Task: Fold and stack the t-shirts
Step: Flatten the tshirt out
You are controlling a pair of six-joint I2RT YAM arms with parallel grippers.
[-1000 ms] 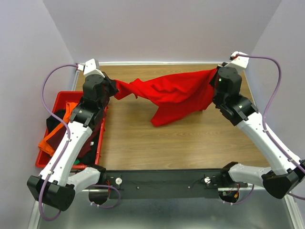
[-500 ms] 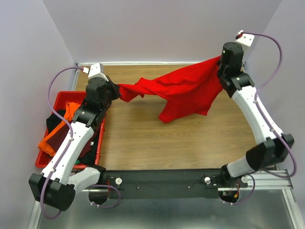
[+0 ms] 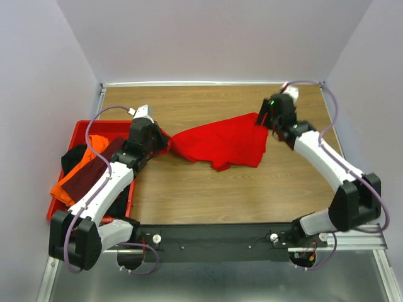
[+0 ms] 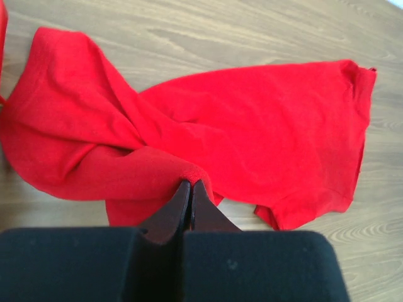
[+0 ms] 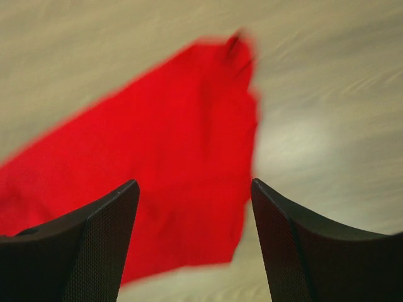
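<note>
White shells and black joints make up the left arm [image 3: 104, 189] and right arm [image 3: 321, 154], each trailing a lilac cable [image 3: 99, 118]. The left gripper [image 4: 191, 184] has dark brown fingers [image 4: 170, 217]. The right gripper [image 5: 194, 182] has black, finely textured ones.

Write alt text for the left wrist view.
The left gripper, jaws closed, pinches a fold of a red t-shirt that lies rumpled and partly spread on a wooden table.
</note>
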